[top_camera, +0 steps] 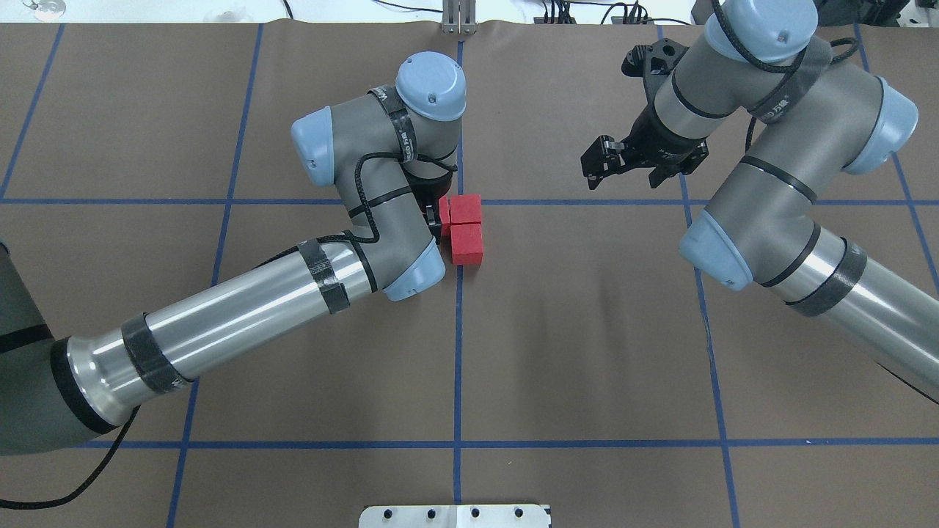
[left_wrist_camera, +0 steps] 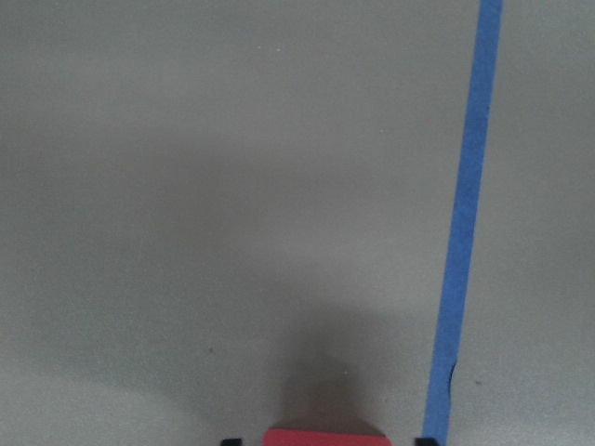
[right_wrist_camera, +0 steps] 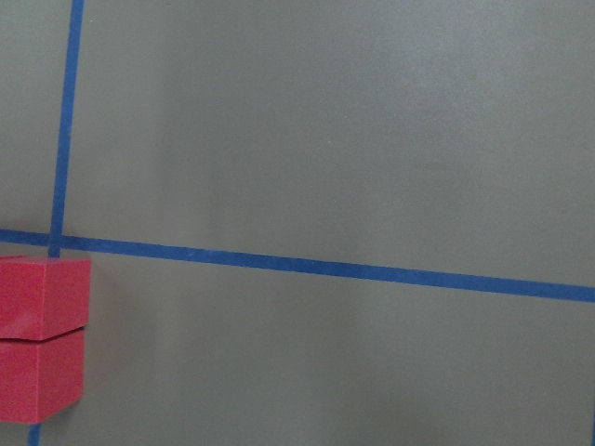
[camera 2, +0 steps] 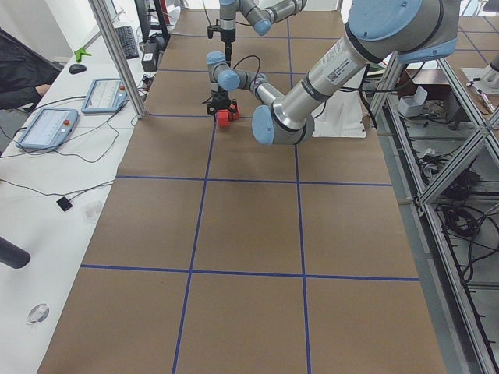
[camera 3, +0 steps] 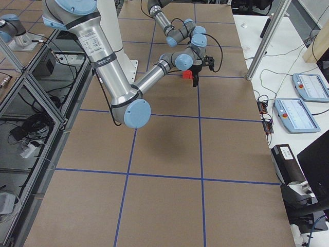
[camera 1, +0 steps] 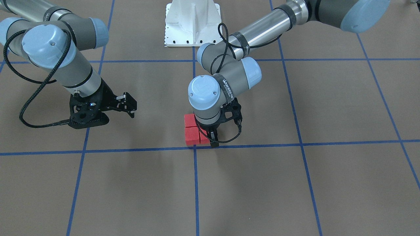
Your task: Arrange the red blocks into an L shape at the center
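Note:
Three red blocks lie touching in an L by the center (top_camera: 460, 202) tape crossing. Two of them (top_camera: 466, 209) (top_camera: 467, 244) lie just right of the vertical line. The third (top_camera: 444, 213) is half hidden under my left wrist. My left gripper (camera 1: 210, 141) points straight down over that third block (left_wrist_camera: 321, 435). In the left wrist view its fingertips (left_wrist_camera: 231, 441) stand on either side of the block with a thin gap, so it is open. My right gripper (top_camera: 623, 167) hovers open and empty, well to the right. The right wrist view shows two blocks (right_wrist_camera: 42, 297) at its left edge.
Brown paper with a blue tape grid covers the table. The white robot base (camera 1: 193, 23) stands on the near side of the blocks. A person's arm (camera 2: 19, 74), tablets (camera 2: 47, 128) and cables lie along the table's far side.

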